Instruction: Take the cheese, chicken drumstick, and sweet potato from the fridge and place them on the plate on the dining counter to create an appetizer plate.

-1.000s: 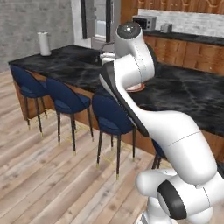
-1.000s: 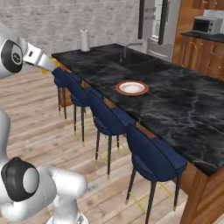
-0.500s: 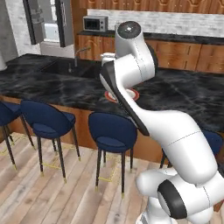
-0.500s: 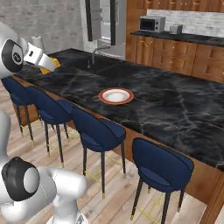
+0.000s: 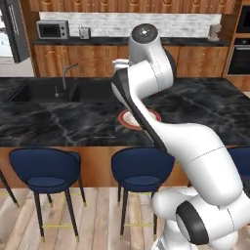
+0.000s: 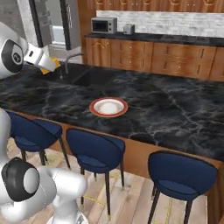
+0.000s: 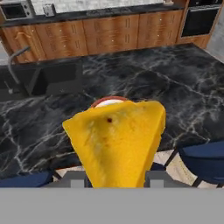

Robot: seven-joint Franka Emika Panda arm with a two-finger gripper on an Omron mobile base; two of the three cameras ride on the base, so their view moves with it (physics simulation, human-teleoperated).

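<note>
The cheese point(image 7: 117, 140), a yellow-orange wedge with a small dark speck, is seen large and close in the hand view, pinched between the fingers of the gripper point(image 7: 114, 177), whose grey tips flank its lower part; the fingers are pressed against the wedge, not against each other. In the right base view the gripper point(image 6: 49, 66) is found at the upper left, with a bit of yellow showing at its end, above the near-left part of the dining counter point(image 6: 175, 113). The cheese is held in the air over the counter's near edge, not resting on anything. The plate point(image 6: 109, 106), white-centred with a red rim, is set on the black marble top, near its front edge, and nothing is seen lying on it. In the left base view the plate point(image 5: 155, 115) is partly covered by the white arm. In the hand view a sliver of the plate point(image 7: 108, 101) is visible just beyond the top edge of the cheese. A sink point(image 5: 46, 91) with a curved faucet point(image 5: 67, 73) is sunk into the counter, left of the plate. Blue stools point(image 6: 94, 151) are lined up along the counter's near side. A microwave point(image 6: 103, 25) is seen on the wooden back cabinets. Part of the fridge point(image 5: 14, 29) shows at the upper left of the left base view.
</note>
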